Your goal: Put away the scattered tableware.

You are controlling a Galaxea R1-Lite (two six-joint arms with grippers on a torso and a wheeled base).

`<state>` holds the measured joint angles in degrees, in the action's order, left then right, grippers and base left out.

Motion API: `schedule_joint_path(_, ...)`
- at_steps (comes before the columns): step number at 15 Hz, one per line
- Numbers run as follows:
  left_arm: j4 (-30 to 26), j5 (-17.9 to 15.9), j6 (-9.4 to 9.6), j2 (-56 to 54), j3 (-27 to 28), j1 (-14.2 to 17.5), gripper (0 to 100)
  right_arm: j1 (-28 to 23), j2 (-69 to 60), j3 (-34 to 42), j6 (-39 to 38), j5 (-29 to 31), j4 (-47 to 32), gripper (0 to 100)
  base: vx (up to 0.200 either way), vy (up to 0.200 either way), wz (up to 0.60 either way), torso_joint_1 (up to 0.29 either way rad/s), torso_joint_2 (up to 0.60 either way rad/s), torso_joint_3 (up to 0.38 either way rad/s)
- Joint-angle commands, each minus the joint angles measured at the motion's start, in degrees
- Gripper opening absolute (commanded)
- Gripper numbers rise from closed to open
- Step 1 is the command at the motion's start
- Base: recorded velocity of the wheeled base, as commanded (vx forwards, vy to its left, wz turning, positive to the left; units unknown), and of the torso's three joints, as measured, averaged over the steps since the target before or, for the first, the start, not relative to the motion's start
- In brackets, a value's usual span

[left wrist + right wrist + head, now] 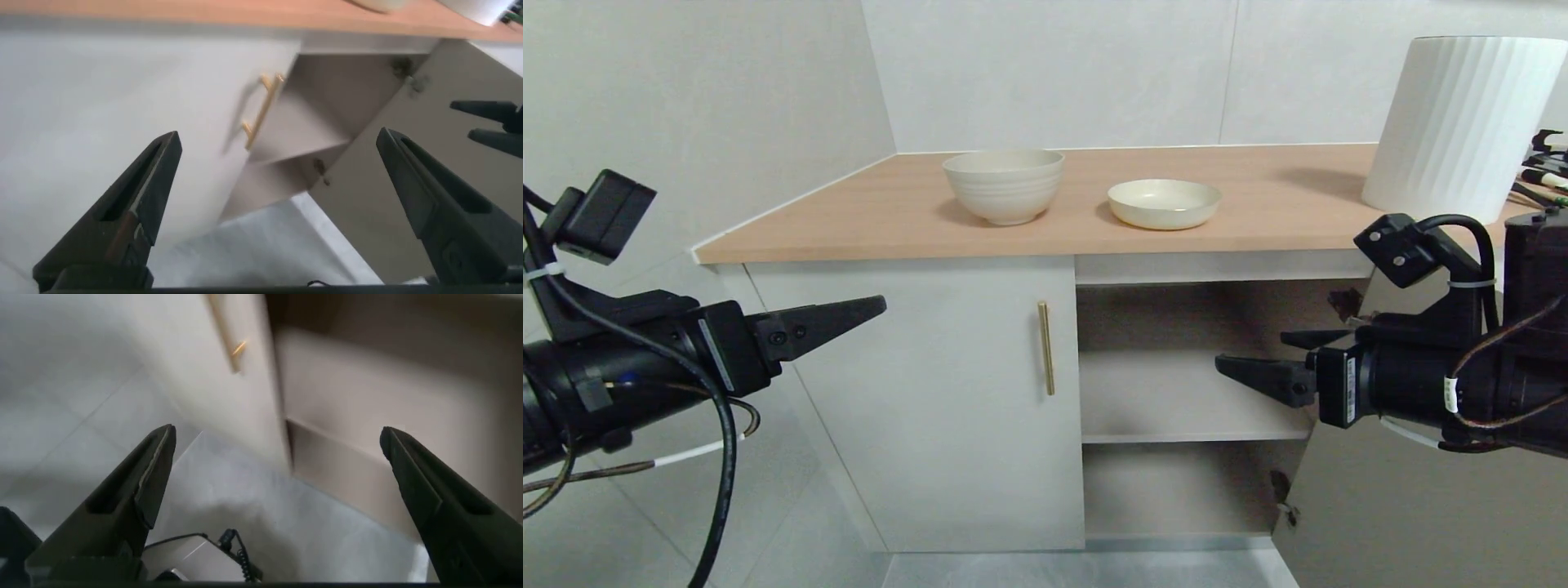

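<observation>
Hovering in front of the cabinet, the left gripper (278, 137) has its fingers spread wide with nothing between them; the right gripper (277, 434) is likewise spread and carries nothing; neither touches any item. The left gripper sits before the closed left door (931, 392) and its brass handle (1045, 347); the right gripper sits just in front of the open right-hand compartment, level with the middle shelf (1176, 400) and beside the swung-out right door (1380, 506). The tableware stands above on the countertop (1274, 212): a deep ribbed bowl (1005, 185) and a shallow dish (1164, 203), side by side but apart, both upright, the dish roughly over the open compartment; a tall white ribbed container (1462, 122) stands at the right end, well apart from the dish. Assessment: access to storage is in place, the first pick is not yet begun, and neither piece is stowed. The next move calls for raising one arm to counter height and taking a piece by its rim, one finger inside and one outside; the right arm appears better placed for the dish, the left for the bowl. The dish's low rim offers little purchase, so a firm seat is advisable before lifting; the piece must then clear the counter edge on its way down to the shelf.
</observation>
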<state>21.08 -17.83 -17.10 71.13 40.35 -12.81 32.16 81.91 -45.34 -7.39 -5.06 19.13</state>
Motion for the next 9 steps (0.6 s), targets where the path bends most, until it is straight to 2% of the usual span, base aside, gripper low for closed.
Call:
schedule_joint_path(1,0.0,0.0,-0.12,0.2,0.0,0.1,100,0.0,-0.3,0.2,0.0,0.0,0.0,100,0.0,0.0,0.0,0.0,0.0,0.0)
schedule_joint_path(5,0.0,0.2,-0.12,-1.0,-0.1,0.1,100,3.4,-3.8,0.4,-2.5,-0.2,-0.1,100,0.0,0.0,0.0,0.0,0.0,0.0)
schedule_joint_path(9,0.0,0.2,-0.12,-0.9,-0.1,0.0,100,1.4,-3.5,1.9,-1.3,-1.9,0.0,100,0.0,0.0,0.0,0.0,0.0,0.0)
